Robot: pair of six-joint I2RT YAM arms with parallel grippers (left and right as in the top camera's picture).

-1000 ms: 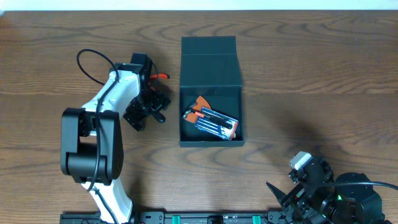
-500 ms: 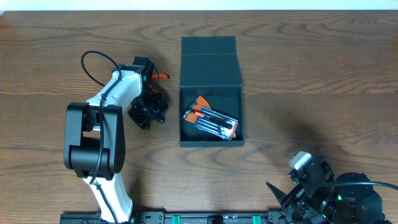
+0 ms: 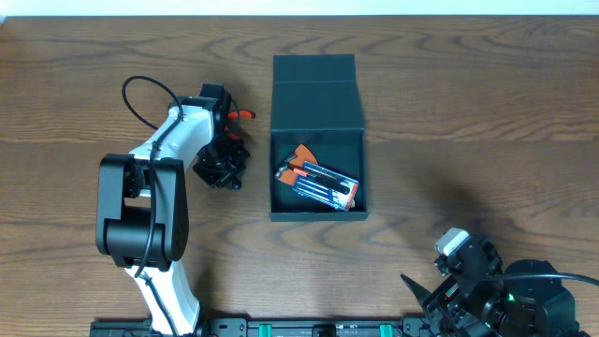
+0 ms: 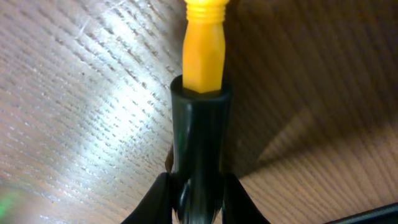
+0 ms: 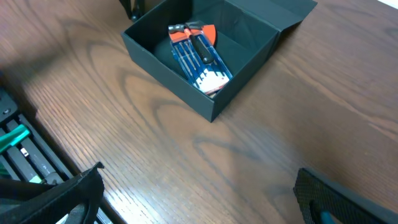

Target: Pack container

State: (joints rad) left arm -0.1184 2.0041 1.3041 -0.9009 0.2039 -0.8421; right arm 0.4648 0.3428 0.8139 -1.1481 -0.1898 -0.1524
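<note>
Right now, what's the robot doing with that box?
It's packing the black box. The left gripper is down at the table beside it, shut on a black-and-yellow tool. A blue-and-white packet and an orange tool already lie inside the box. The right gripper sits open and empty, off to the side.

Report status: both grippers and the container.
Left gripper shut on black-and-yellow tool. Right gripper open, off to the side. Container open, packet inside.
</note>
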